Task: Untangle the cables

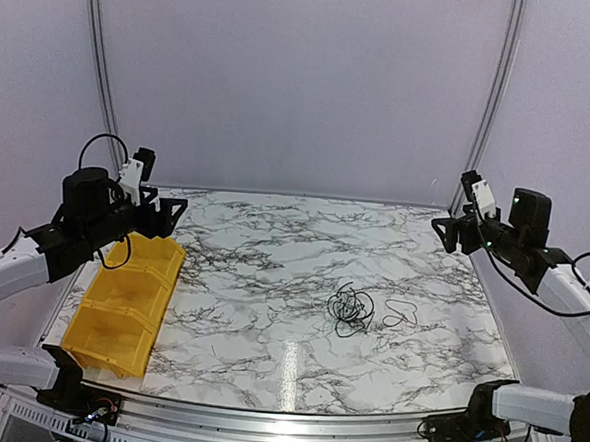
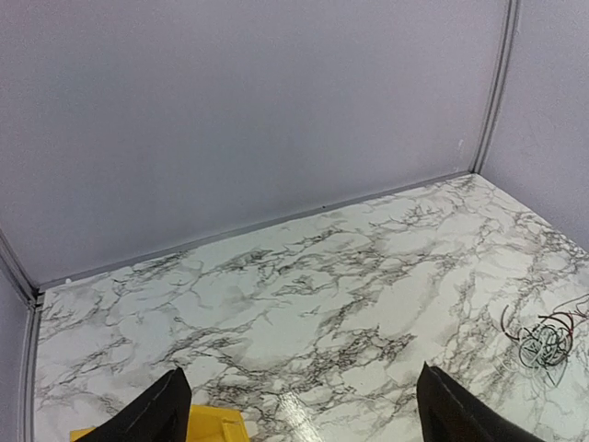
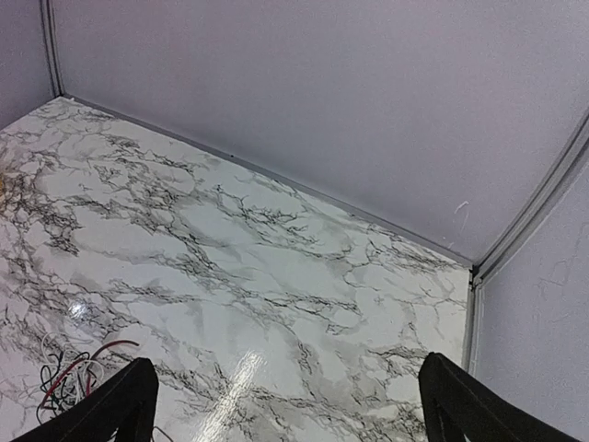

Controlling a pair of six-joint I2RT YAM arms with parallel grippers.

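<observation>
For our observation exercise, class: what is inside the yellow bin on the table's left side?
The yellow bin shows only bare yellow floor, nothing in it. The left gripper covers its far edge, so that strip cannot be checked.

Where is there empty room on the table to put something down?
The wide stretch of marble table between the yellow bin on the left and the cables is bare. So is the back strip along the wall. It's crowded only right of centre, where the cables lie tangled.
</observation>
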